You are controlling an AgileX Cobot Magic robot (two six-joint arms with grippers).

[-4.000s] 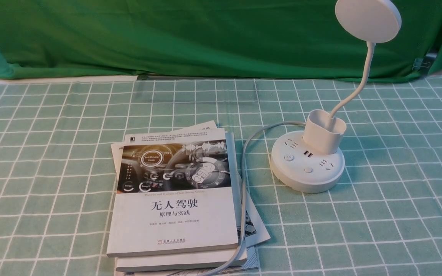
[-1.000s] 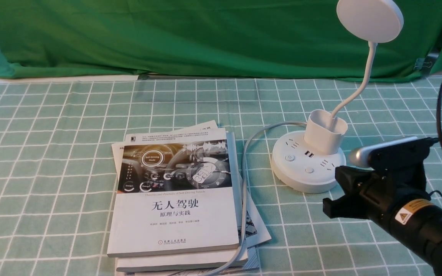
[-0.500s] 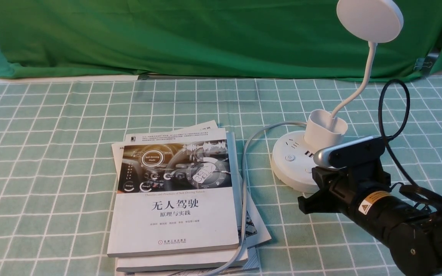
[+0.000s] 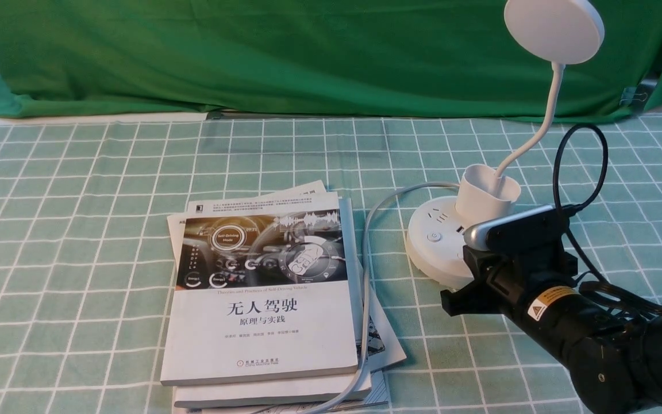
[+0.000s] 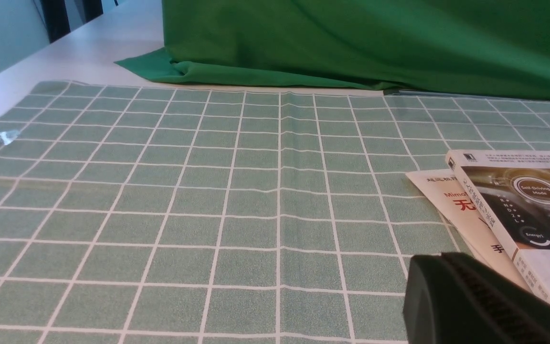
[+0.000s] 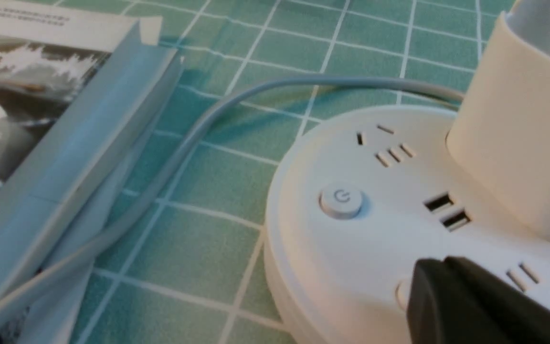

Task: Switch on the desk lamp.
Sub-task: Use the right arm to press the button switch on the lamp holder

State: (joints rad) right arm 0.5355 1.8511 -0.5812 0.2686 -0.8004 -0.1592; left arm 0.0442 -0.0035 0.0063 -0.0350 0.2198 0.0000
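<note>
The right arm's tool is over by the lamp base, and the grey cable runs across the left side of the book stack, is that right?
Not quite: the front view shows the grey cable running along the right side of the book stack. The rest stands.

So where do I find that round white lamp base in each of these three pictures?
Front view: the lamp base is right of centre, partly hidden by the right gripper.
Left wrist view: not in it.
Right wrist view: it fills much of the picture's lower right, cut off at the edge.
Shared landmark: the book with the dashboard photo shows in all three, only partly in both wrist views.
</note>
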